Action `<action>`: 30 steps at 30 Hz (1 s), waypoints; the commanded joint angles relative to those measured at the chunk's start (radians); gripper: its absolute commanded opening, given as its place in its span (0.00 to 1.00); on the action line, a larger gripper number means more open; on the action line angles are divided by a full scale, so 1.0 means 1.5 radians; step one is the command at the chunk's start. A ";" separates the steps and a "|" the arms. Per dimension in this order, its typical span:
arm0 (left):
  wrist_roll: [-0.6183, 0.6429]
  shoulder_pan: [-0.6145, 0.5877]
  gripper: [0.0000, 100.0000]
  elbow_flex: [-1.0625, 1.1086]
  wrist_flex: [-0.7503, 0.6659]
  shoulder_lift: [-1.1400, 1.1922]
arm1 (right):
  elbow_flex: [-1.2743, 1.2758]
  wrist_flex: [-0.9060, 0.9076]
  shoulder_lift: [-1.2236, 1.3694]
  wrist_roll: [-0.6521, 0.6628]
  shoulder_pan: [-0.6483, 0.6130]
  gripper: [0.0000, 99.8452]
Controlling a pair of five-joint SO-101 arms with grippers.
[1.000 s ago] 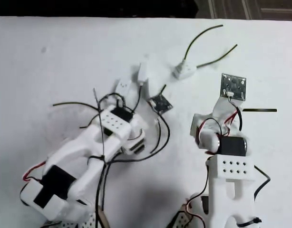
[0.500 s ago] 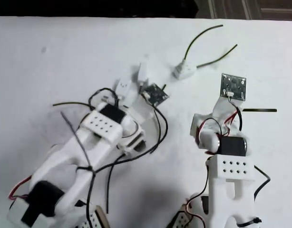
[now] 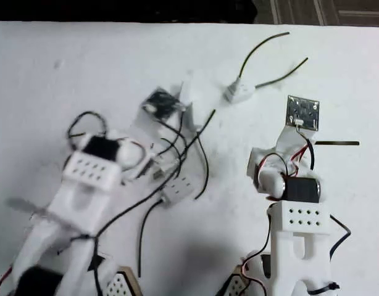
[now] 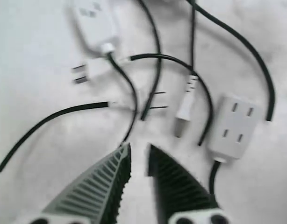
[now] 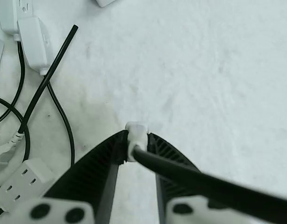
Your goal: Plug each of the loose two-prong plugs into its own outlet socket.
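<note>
Left arm [image 3: 84, 179] pulling back toward lower left of high view; left gripper [image 4: 139, 156] narrowly parted, empty. Right gripper [image 5: 138, 140] pinching plug [image 5: 135, 133], centre right. Loose plugs [image 4: 183, 109] lying beside outlet block [image 4: 234, 123]; none seated yet.

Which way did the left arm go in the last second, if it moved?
Yes. In the high view the left arm has drawn back toward the near left corner, away from the white block with two cords, which stayed put.

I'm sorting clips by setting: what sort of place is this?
Probably a robotics lab bench: a left arm and right arm on a white table, with two-prong plugs and an outlet socket scattered about.
</note>
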 commanded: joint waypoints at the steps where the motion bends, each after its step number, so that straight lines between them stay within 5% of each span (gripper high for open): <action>1: -0.011 -0.063 0.02 0.081 -0.052 -0.164 | -0.026 -0.006 -0.010 0.008 0.001 0.02; 13: 0.015 -0.215 0.02 0.354 -0.186 -0.500 | -0.026 0.025 -0.010 0.008 -0.057 0.02; 30: 0.014 -0.224 0.02 0.580 -0.185 -0.733 | -0.026 0.041 -0.010 0.008 -0.123 0.02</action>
